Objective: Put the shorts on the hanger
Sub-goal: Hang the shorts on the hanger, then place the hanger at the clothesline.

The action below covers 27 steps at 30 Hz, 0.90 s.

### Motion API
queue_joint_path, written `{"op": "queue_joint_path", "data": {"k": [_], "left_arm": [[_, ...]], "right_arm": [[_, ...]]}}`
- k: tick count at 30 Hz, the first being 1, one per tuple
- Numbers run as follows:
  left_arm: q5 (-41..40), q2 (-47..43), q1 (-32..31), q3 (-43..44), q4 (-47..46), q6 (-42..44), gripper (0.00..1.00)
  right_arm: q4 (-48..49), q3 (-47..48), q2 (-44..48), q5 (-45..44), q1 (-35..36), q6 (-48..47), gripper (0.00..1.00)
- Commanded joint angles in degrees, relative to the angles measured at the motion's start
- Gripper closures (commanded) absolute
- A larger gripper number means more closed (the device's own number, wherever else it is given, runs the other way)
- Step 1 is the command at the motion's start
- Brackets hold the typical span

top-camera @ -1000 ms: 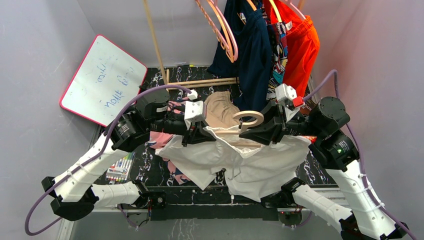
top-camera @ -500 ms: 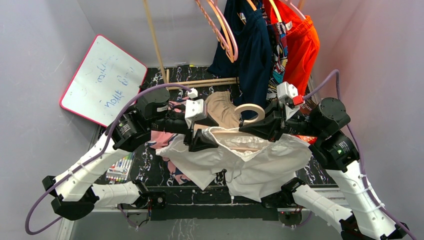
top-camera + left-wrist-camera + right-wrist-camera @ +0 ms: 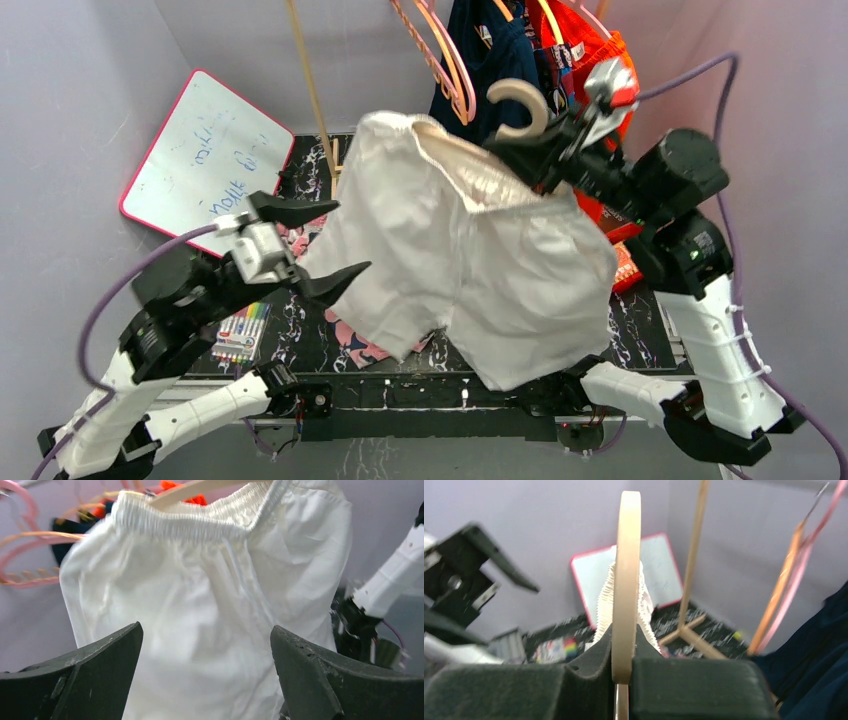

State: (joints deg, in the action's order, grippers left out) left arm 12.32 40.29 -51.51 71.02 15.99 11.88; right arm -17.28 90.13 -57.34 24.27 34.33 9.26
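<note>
Shorts point(image 3: 470, 260), overhead view: the white garment hangs by its gathered waistband from the hanger point(image 3: 520, 100), lifted clear of the dark patterned table point(image 3: 630, 320), both legs draping toward the arm bases. The right gripper point(image 3: 535, 150) is clamped on the hanger just below its hook, near the navy garment point(image 3: 495, 70) and pink hangers point(image 3: 450, 60) on the rack. The left gripper point(image 3: 345, 238) is spread wide beside the shorts' left edge and holds nothing. A whiteboard point(image 3: 205, 160) leans at far left; a marker pack point(image 3: 240, 335) lies on the table.

Left wrist view: the shorts point(image 3: 210, 610) fill the frame beyond the parted fingers point(image 3: 85, 680), apart from both. The elastic waistband point(image 3: 175, 520) runs along the hanger's beige arm point(image 3: 200, 487).

Right wrist view: the hanger's hook point(image 3: 628, 580) stands edge-on, pinched between the right gripper's point(image 3: 624, 680) closed pads. The bunched waistband point(image 3: 644, 610) shows behind it, and the left gripper point(image 3: 474, 565) stands open at left.
</note>
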Motion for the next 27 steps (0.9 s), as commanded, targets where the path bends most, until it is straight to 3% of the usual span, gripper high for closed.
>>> {"op": "queue_joint_path", "data": {"k": [1, 9, 18, 21, 24, 27], "left_arm": [[-9.07, -5.5, -0.1, -3.66, -5.59, -0.89, 0.02], [-14.86, -12.9, -0.1, -10.36, -8.01, -1.35, 0.02], [-17.43, -11.86, -0.09, -12.63, -7.77, -1.6, 0.02], [-18.86, -12.16, -0.11, -13.5, -8.12, -1.4, 0.02], [-23.01, -13.57, -0.1, -14.43, -9.78, -0.62, 0.01], [-32.0, -12.44, -0.16, -13.59, -7.34, 1.7, 0.02]], "right_arm": [[3.97, 17.85, -4.78, -6.38, -0.17, 1.24, 1.0], [3.24, 7.21, -4.33, -10.4, -0.04, 0.62, 1.0], [3.31, 23.5, -8.73, -9.11, 0.17, 2.17, 1.0], [2.79, 20.67, -7.66, -9.95, 0.63, 1.56, 1.0], [0.8, 10.32, -4.72, -12.92, 1.05, 0.64, 1.0], [0.8, 14.21, -2.32, -12.37, 2.85, -1.4, 1.0]]}}
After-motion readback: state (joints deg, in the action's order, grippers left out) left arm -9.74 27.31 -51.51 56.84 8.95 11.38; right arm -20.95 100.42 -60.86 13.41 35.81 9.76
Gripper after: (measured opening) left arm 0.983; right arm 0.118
